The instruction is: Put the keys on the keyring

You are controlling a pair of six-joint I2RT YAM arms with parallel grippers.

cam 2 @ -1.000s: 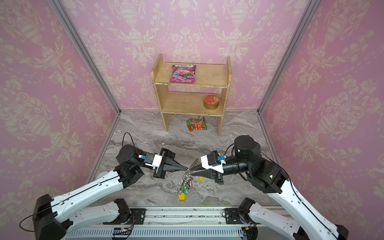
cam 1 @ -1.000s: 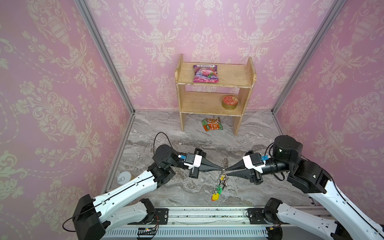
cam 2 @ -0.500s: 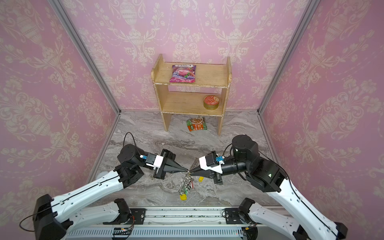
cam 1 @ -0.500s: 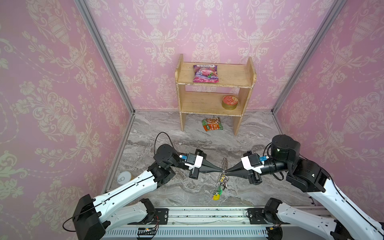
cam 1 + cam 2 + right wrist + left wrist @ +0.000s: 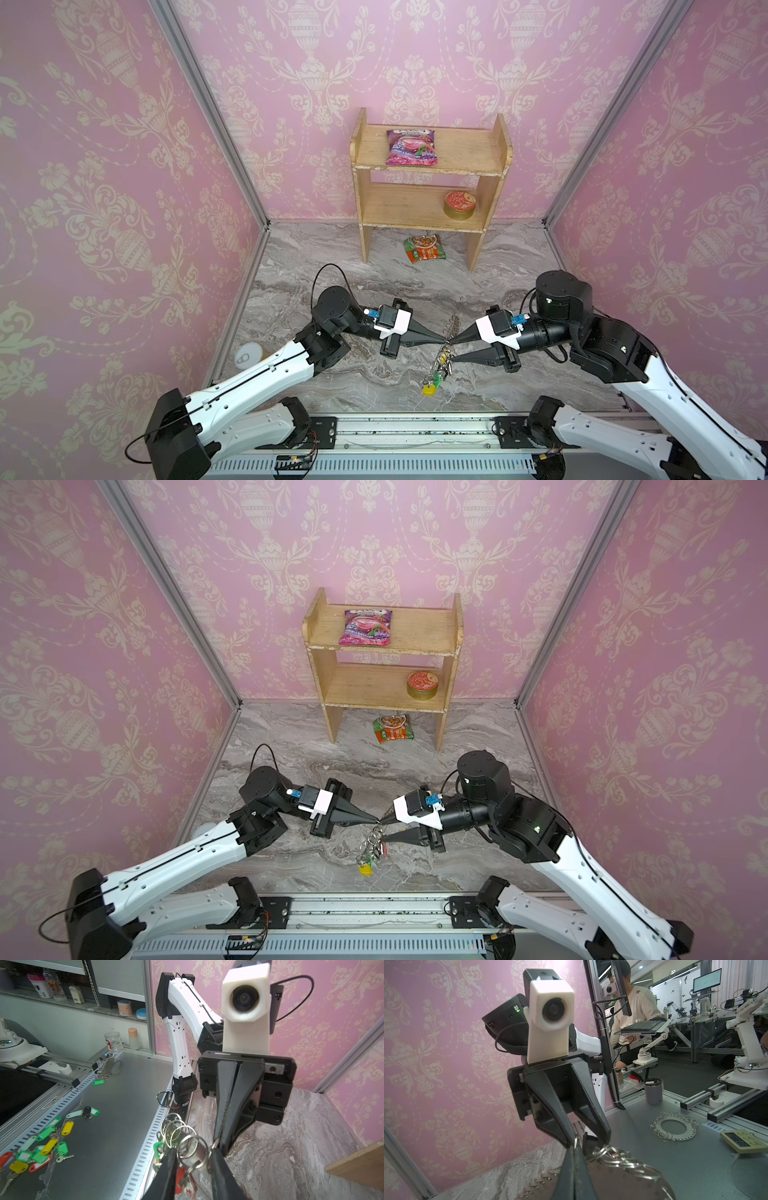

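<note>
Well in front of the wooden shelf (image 5: 465, 151), above the marble tabletop (image 5: 332, 266), the left gripper (image 5: 444, 341) has its jaws pressed together on the edge of the keyring (image 5: 618, 1182), which is held up with its silver loops (image 5: 618, 1159) fanning out on both sides of the jaws. The right gripper (image 5: 452, 350) meets it tip to tip with its jaws parted and a cluster of metal rings (image 5: 187, 1140) between them. The keys (image 5: 436, 374), with green, yellow and red tags, dangle in a bunch beneath, on the side away from the shelf
</note>
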